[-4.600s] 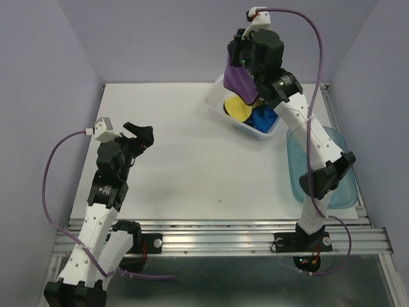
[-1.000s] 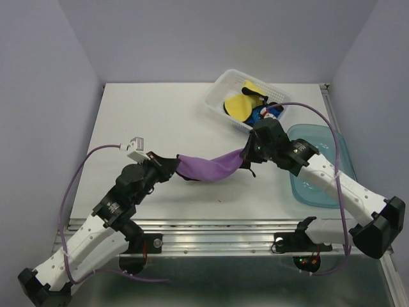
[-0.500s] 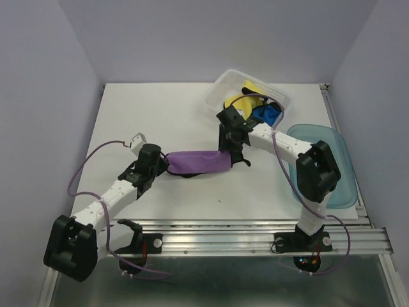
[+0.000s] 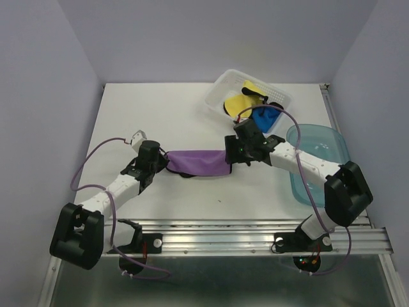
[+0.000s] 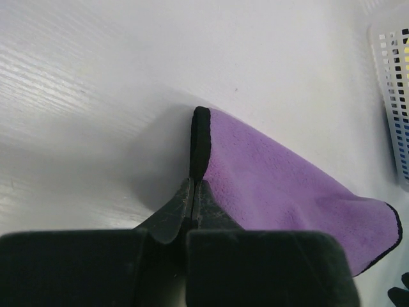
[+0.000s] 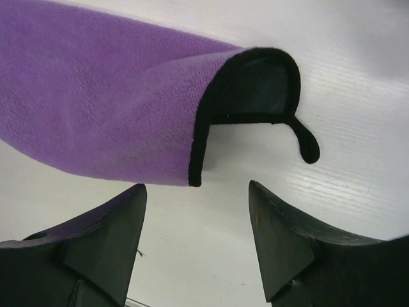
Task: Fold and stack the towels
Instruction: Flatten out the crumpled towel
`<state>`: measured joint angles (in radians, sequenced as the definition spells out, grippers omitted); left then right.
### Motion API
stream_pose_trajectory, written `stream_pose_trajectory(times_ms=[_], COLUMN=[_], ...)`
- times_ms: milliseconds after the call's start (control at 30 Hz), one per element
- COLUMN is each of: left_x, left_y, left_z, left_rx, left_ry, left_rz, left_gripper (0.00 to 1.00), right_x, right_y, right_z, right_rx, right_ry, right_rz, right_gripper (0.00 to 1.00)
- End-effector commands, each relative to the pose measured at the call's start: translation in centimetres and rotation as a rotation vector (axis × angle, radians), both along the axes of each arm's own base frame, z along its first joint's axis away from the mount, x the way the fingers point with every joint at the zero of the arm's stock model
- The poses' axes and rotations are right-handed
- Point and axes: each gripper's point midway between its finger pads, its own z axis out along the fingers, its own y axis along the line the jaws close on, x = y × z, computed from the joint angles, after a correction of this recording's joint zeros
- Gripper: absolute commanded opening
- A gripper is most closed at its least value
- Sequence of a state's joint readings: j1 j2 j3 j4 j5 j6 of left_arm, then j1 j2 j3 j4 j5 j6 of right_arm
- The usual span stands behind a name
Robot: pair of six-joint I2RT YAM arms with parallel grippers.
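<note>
Purple towel [image 4: 198,163] lies flat-ish on the white table [image 4: 160,115], roughly mid-table in the top view, stretched 9-to-3 o'clock between the two grippers.

Left gripper [image 4: 167,165] is at the towel's 9 o'clock end. In the left wrist view, the left gripper [image 5: 193,185] has its fingers pressed together, pinching the towel's black-edged corner. The towel [image 5: 287,192] spreads from there toward 4 o'clock.

Right gripper [image 4: 229,157] is at the towel's 3 o'clock end. In the right wrist view, the right gripper [image 6: 195,187] has its fingers spread wide and grips nothing. The towel [image 6: 108,121] lies on the table just ahead of the fingertips. Its near corner curls up, showing a dark underside, and a small black loop tab [image 6: 307,144] sticks out toward 4 o'clock.

White perforated basket [image 4: 217,86] sits at 1 o'clock from the purple towel, near the table's far edge. It holds yellow towels [image 4: 239,103] and a blue towel [image 4: 265,117]. Some black cloth is also in there, but I can't make it out well.

Translucent blue-green tray [image 4: 332,137] sits at the table's 3 o'clock edge, partly under the right arm.
</note>
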<state>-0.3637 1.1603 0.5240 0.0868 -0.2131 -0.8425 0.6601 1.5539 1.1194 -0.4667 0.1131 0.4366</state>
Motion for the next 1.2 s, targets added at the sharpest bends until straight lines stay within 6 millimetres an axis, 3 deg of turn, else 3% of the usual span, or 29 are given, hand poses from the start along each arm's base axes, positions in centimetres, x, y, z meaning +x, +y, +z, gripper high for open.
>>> stream_pose_trajectory(times_ms=[0,133,300,433,533,600,633,667,767,800,867,900,967,1033,1067,1100,1167], left_x=[1.8,1.7,1.6,1.6,1.5,1.4,1.4,1.3,1.1,1.2,1.3,1.6,2.3,3.4,3.9,4.4,4.7], left_y=[-0.8,-1.1,-1.2,-1.2,-1.3,-1.3,-1.4,-1.4,-1.6,-1.6,-1.5,-1.4,-1.0,-0.1,0.8,1.6,2.5], left_z=[2.5,2.4,2.8,2.9,2.7,2.8,2.8,3.0,3.5,4.2,5.2,7.0,9.2,13.4,14.7,17.7,20.7], left_rx=[-0.028,-0.036,-0.045,-0.048,-0.049,-0.053,-0.053,-0.057,-0.066,-0.067,-0.065,-0.066,-0.054,-0.043,-0.026,-0.019,-0.013], left_ry=[-0.081,-0.079,-0.089,-0.092,-0.087,-0.087,-0.086,-0.09,-0.104,-0.125,-0.153,-0.195,-0.245,-0.311,-0.334,-0.386,-0.436], left_rz=[-0.026,-0.039,-0.045,-0.046,-0.049,-0.052,-0.055,-0.061,-0.072,-0.076,-0.078,-0.077,-0.065,-0.031,-0.007,0.02,0.043], left_gripper=[0.0,0.0,0.0,0.0,0.0,0.0,0.0,0.0,0.0,0.0,0.0,0.0,0.0,0.0,0.0,0.0,0.0], right_x=[-1.0,-1.8,-1.0,-0.6,-0.9,-1.3,-1.6,-1.9,-2.6,-2.7,-3.0,-2.1,-1.3,2.0,2.8,4.3,4.9], right_y=[0.8,1.8,2.7,3.1,3.5,3.4,3.5,3.4,4.0,4.7,5.3,6.4,6.9,7.9,8.0,8.7,9.5], right_z=[-0.5,-1.6,-2.2,-3.9,-4.8,-4.9,-4.8,-4.4,-2.6,-0.8,0.7,3.3,5.5,11.4,11.4,15.4,17.5], right_rx=[0.064,0.122,0.139,0.132,0.141,0.145,0.156,0.168,0.236,0.291,0.328,0.368,0.364,0.377,0.343,0.366,0.394], right_ry=[-0.03,-0.052,-0.085,-0.053,-0.018,0.003,0.016,0.021,0.032,0.021,0.038,0.013,0.016,-0.105,-0.092,-0.178,-0.218], right_rz=[0.099,0.178,0.206,0.198,0.205,0.202,0.19,0.185,0.179,0.185,0.194,0.211,0.196,0.165,0.155,0.172,0.206], right_gripper=[0.7,0.7,0.69,0.65,0.59,0.49,0.44,0.29,0.08,0.01,0.01,0.01,0.01,0.01,0.01,0.01,0.01])
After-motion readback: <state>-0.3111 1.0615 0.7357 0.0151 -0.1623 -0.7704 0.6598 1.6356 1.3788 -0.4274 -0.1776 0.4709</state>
